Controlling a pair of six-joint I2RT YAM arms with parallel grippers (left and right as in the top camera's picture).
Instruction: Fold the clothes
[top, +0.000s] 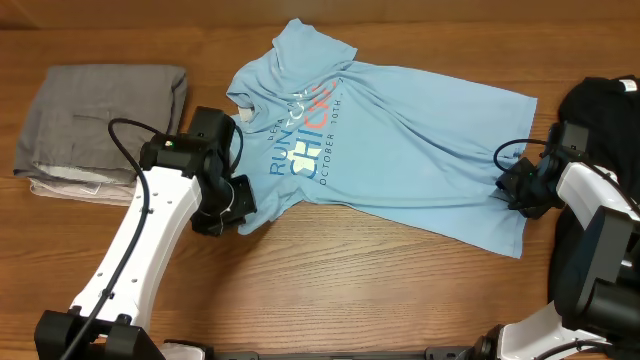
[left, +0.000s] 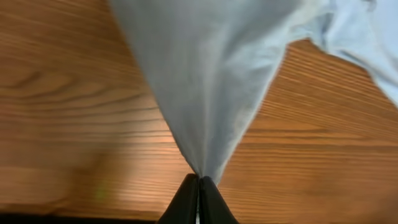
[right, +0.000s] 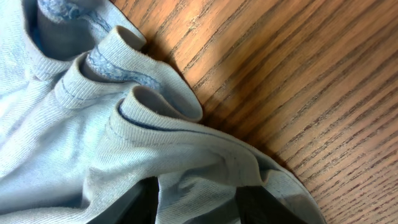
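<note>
At the bottom edge of the left wrist view, the left gripper (left: 199, 202) is seen with its fingers (left: 185, 205) pressed together on a pinch of the T-shirt (left: 211, 81). Cloth is drawn to a point at the tips and fans out beyond them, over the tabletop (left: 62, 93). View is blurred; no seam or print can be made out.

Right wrist view: the right gripper (right: 196, 208) is cropped by the frame bottom. Only two dark finger stubs are shown, set apart, with light blue cloth filling the gap. Clamped or merely resting: cannot be told. Just beyond, the hem (right: 134, 99) is bunched into rounded loops.

Layout is given by the overhead alone. The left arm (top: 140, 250) is stretched diagonally from the near-left corner to the shirt's near-left edge, below the collar (top: 245, 100); fingertips are hidden under the black gripper body. The right arm (top: 600, 200) is bent in from the right edge, gripper at the shirt's right-hand hem. Shirt is spread chest-up across the middle, wrinkled; lettering (top: 305, 135) is shown only here. Far left, a folded grey cloth (top: 100, 120) is laid apart from the shirt. Far right, a black bundle (top: 600, 100) is cut off by the frame and partly covered by the right arm.
</note>
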